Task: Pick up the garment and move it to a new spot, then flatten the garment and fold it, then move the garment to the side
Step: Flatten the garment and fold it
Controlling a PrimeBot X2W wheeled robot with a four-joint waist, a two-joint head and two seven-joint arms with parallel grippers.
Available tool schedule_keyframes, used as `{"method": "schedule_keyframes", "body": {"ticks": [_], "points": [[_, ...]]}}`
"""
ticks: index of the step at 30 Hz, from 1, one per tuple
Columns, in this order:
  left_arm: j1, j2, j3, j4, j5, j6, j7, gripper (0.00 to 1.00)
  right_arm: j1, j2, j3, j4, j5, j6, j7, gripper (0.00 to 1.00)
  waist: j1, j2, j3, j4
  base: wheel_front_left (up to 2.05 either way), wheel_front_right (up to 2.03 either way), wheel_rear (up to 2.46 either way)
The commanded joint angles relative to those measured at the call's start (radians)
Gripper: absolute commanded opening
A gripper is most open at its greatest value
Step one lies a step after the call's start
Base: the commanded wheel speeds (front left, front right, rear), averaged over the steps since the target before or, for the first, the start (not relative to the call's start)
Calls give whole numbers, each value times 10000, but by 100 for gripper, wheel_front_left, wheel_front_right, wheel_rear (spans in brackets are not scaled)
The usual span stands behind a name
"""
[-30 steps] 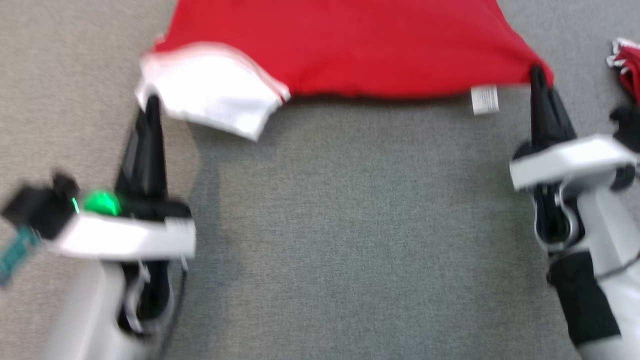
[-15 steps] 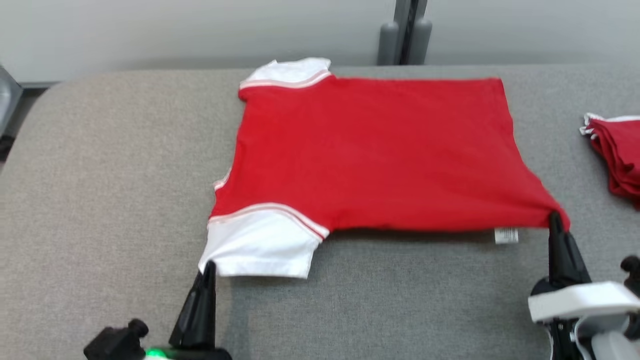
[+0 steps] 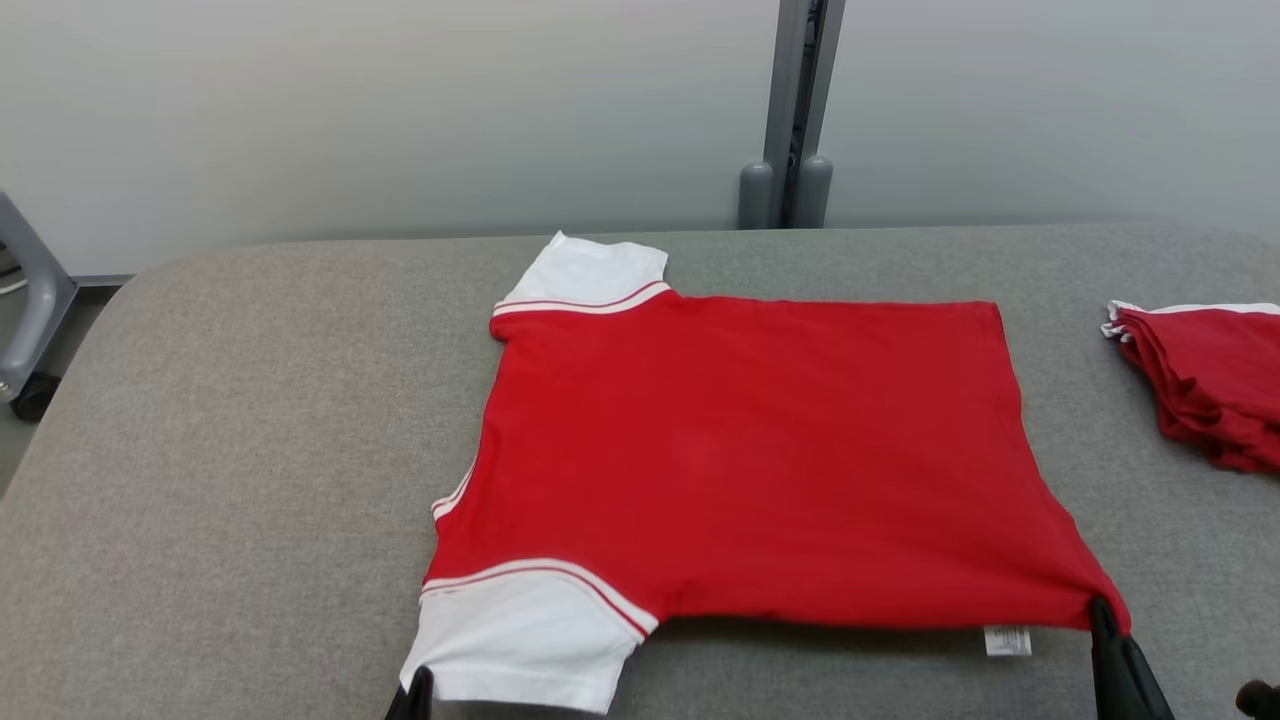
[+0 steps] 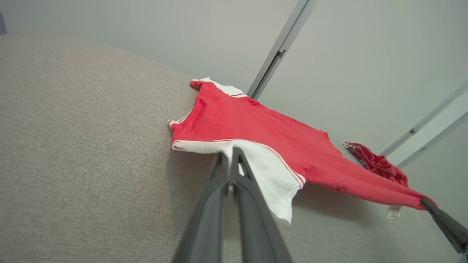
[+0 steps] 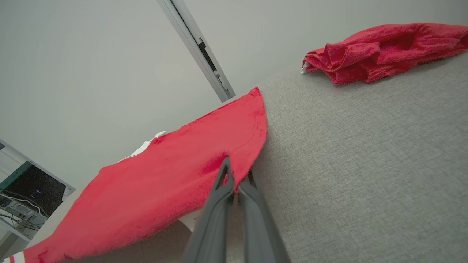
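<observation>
The garment [image 3: 740,460] is a red T-shirt with white sleeves, spread on the grey table with its near edge lifted. My left gripper [image 3: 418,682] is shut on the hem of the near white sleeve [image 4: 256,164], as the left wrist view shows with the gripper [image 4: 229,155] pinching the cloth. My right gripper [image 3: 1100,610] is shut on the shirt's near right bottom corner, and the right wrist view shows this gripper [image 5: 234,171] clamped on the red hem [image 5: 252,146]. A white care label [image 3: 1007,640] hangs beside that corner.
A pile of folded red garments [image 3: 1205,380] lies at the table's right edge, also seen as the pile [image 5: 380,51] in the right wrist view. Bare grey table [image 3: 230,460] stretches to the left. A grey post [image 3: 795,110] stands against the wall behind.
The head camera has tilted up, so the whole shirt and the wall now show. Both grippers keep their hold on the sleeve and the corner.
</observation>
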Motion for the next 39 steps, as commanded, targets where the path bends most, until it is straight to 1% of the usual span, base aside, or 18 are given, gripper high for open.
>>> {"method": "schedule_keyframes", "body": {"ticks": [1,7,14,20,25,30,31,39], "points": [[208,86,-17,-183,-25,63,39,0,265,-14,-53,-190,47,4,95,0,0,-1,-86,-53,0,0,0],[409,135,-159,-447,-26,145,221,0,799,43,-120,-442,257,4,407,0,0,-1,-274,-197,0,0,0],[-32,42,-193,-143,-57,43,191,0,552,57,74,229,374,6,417,0,0,-1,-496,-375,0,0,0],[-346,86,-341,111,49,-87,263,0,258,57,318,954,643,6,265,0,0,-1,-530,-356,0,0,0],[-969,78,-430,488,144,-270,314,0,-96,57,451,1317,816,6,185,0,0,-1,-444,-337,0,0,0],[-2272,-100,-387,1260,222,-546,258,0,-747,56,488,1695,1042,6,148,0,0,-1,-232,-402,0,0,0],[-2924,-232,-339,1718,216,-680,191,0,-1060,55,464,1863,1154,4,114,0,0,-1,-83,-435,0,0,0],[-5841,-1032,59,4135,510,-1135,-278,0,-2548,54,687,2427,1376,6,29,0,0,-1,1003,-684,0,0,0]]}}
